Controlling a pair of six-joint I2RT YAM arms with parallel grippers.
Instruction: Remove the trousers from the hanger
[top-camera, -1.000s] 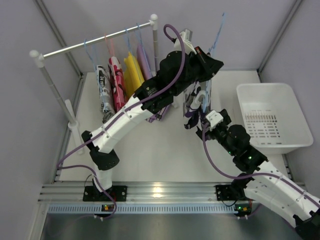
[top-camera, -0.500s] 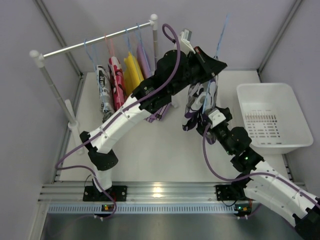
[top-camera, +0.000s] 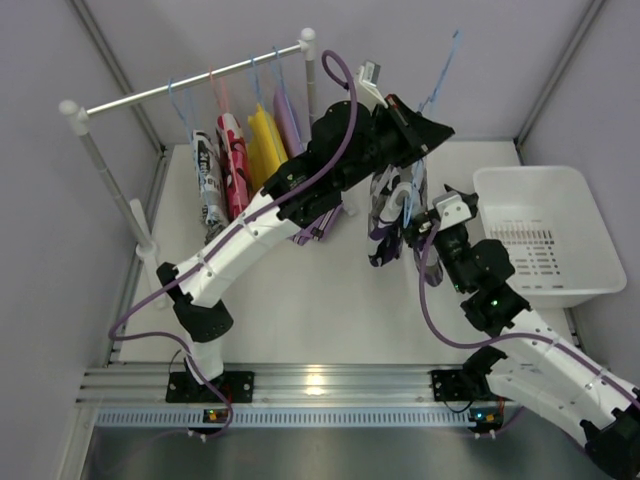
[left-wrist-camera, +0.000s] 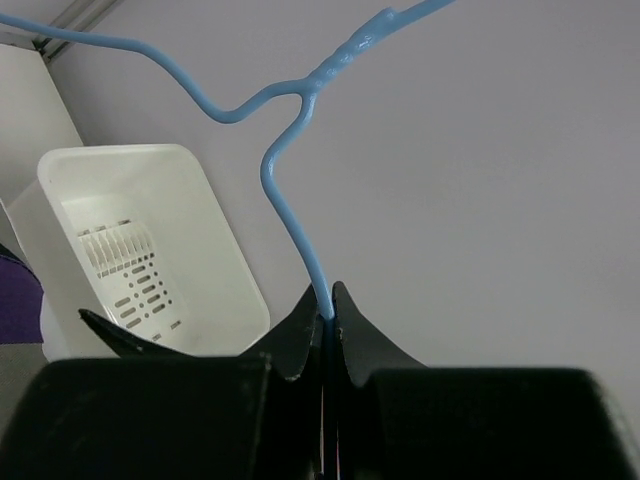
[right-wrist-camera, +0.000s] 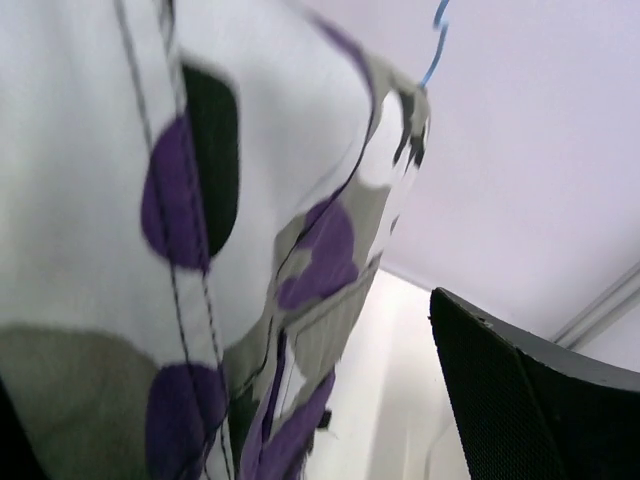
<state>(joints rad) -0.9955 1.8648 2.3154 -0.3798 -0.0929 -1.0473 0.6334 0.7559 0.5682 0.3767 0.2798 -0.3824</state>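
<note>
Left wrist view: left pincer (left-wrist-camera: 328, 300) is clamped on the hanger (left-wrist-camera: 290, 200), with the thin blue wire nipped between the fingertips below the twisted neck. Top view: this pincer (top-camera: 420, 135) holds the hanger aloft, and the trousers (top-camera: 390, 215) drape down from it toward the bench (top-camera: 300, 290). Right pincer (top-camera: 428, 222) sits just beside the trousers, on their basket (top-camera: 545, 235) side. Right wrist view: jaws stand wide, the one visible finger (right-wrist-camera: 530, 400) is apart from the cloth, and camouflage fabric (right-wrist-camera: 120, 200) fills the left of the view, very near. Nothing looks gripped yet. Judged step: taking hold of the cloth. Best to shift in until a full fold lies between the jaws, close firmly, then draw down and away along the bar. The left grip must stay rigid, since the thin wire may swivel.
</note>
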